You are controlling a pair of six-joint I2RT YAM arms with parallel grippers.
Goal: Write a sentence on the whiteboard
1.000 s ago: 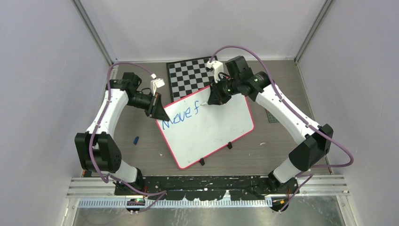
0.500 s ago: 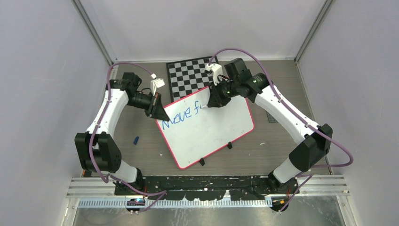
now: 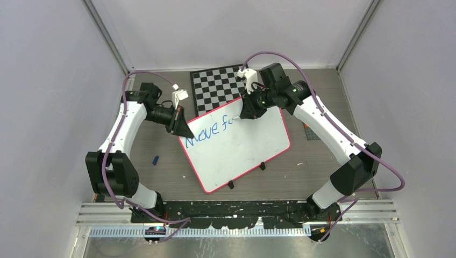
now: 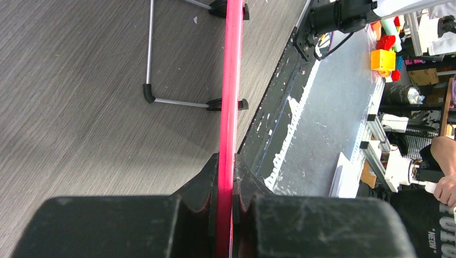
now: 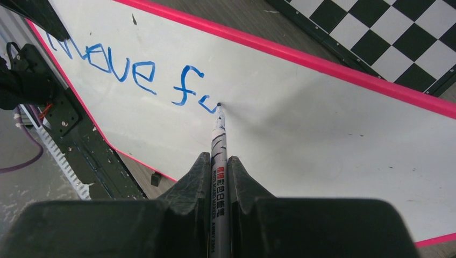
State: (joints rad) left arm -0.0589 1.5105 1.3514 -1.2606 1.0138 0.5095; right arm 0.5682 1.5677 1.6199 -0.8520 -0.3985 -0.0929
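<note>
The whiteboard (image 3: 242,148), white with a pink rim, lies tilted on the table. Blue lettering, the sentence (image 3: 207,130), reads "Move f" plus a fresh curved stroke (image 5: 207,103). My left gripper (image 3: 183,128) is shut on the whiteboard's pink rim (image 4: 230,97) at its far-left corner. My right gripper (image 3: 244,112) is shut on a grey whiteboard marker (image 5: 219,145). The marker's tip touches the board just right of the "f", at the end of the new stroke.
A black-and-white checkered board (image 3: 218,86) lies behind the whiteboard, partly under it. A small blue cap (image 3: 155,159) lies on the table to the left. Black clip feet (image 3: 262,166) and a wire stand (image 4: 153,64) hold the whiteboard up.
The right gripper has drawn a new curved stroke after the "f", shifting slightly left and then back right. The left gripper and the whiteboard have stayed still.
</note>
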